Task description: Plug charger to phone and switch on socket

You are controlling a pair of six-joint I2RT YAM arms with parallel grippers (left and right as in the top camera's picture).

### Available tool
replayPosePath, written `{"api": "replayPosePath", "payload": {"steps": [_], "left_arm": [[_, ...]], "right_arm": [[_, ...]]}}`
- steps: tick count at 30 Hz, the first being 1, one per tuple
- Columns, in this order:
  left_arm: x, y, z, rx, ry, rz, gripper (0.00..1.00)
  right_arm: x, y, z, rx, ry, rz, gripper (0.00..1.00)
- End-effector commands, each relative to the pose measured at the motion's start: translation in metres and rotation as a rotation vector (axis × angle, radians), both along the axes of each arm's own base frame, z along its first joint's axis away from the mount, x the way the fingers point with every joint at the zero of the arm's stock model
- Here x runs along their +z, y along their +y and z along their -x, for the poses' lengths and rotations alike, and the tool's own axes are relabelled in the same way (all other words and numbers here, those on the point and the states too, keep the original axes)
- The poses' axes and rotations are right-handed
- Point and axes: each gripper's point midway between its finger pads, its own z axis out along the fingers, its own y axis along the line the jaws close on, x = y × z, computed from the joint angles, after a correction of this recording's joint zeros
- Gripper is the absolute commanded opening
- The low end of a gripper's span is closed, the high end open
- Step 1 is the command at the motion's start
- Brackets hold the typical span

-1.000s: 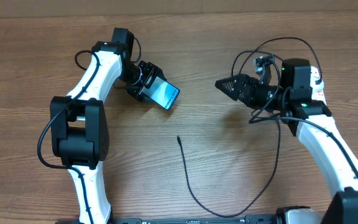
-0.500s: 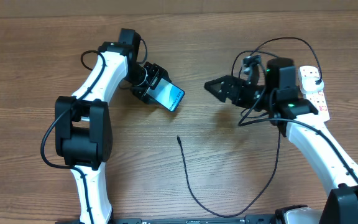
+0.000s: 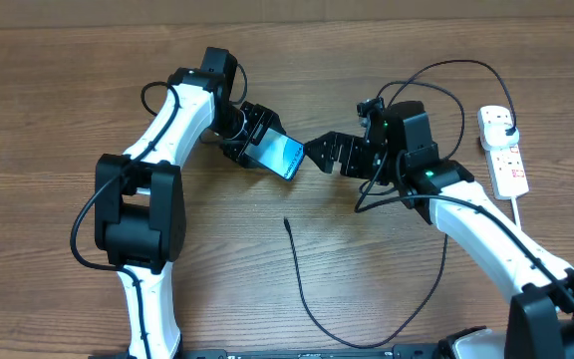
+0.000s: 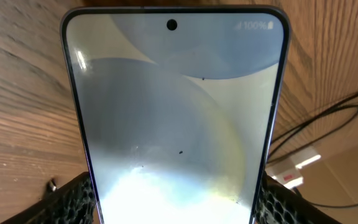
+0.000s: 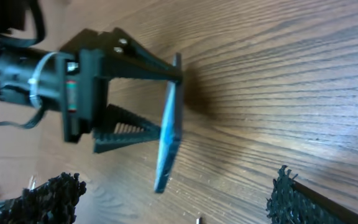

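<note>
Table (image 3: 38,130): brown wood grain, filling the overhead view.

Left arm (image 3: 172,115): white and black. It rises from the lower left of the overhead view and bends right toward the upper middle.

Left gripper (image 3: 261,140): jaws partly spread and clamped on the phone's two long sides. In its own wrist view the ribbed black fingers (image 4: 73,202) show at both bottom corners, against the phone's edges.

Phone (image 3: 283,154): just left of centre in the overhead view, held by the left gripper. Its free end points to the lower right and its screen is lit pale blue. The left wrist view is almost filled by the screen, with a camera hole at top centre and a battery reading at upper right. The right wrist view shows it edge-on as a thin blue sliver in the middle.

Charger (image 3: 298,279): thin black cable. Its connector tip (image 3: 286,221) lies loose on the table below the phone, apart from both grippers. The cable runs down to the bottom middle, curves right, climbs past the right arm and loops in the upper right.

Right gripper (image 3: 316,155): at centre, close to the phone's free end, jaws spread wide and holding nothing. In its own wrist view the black fingertips (image 5: 55,196) sit in the bottom corners, and the phone stands ahead of them, not between them.

Right arm (image 3: 486,224): reaches from the lower right toward the centre.

Power strip (image 3: 506,160): white with red markings, at the far right in the upper half, lying lengthwise up and down. A white plug (image 3: 501,122) sits at its upper end. The switch position is too small to tell.
</note>
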Motion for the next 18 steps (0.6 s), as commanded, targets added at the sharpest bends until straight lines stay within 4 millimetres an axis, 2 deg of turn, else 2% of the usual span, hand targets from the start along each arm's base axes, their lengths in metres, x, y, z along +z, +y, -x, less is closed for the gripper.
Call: {"api": "replayPosePath", "payload": {"steps": [1,8,18], "left_arm": [[0.016,-0.018,-0.001,0.004,0.018,0.093,0.04],[0.016,-0.030,0.005,0.030,0.061,0.087,0.04],[0.017,-0.046,0.010,0.052,0.090,0.088,0.04]], "right_arm": [[-0.008,0.000,-0.010,-0.038,0.019,0.011,1.00],[-0.020,0.005,-0.011,-0.025,0.036,0.015,1.00],[-0.021,0.009,-0.008,-0.015,0.039,0.017,1.00]]}}
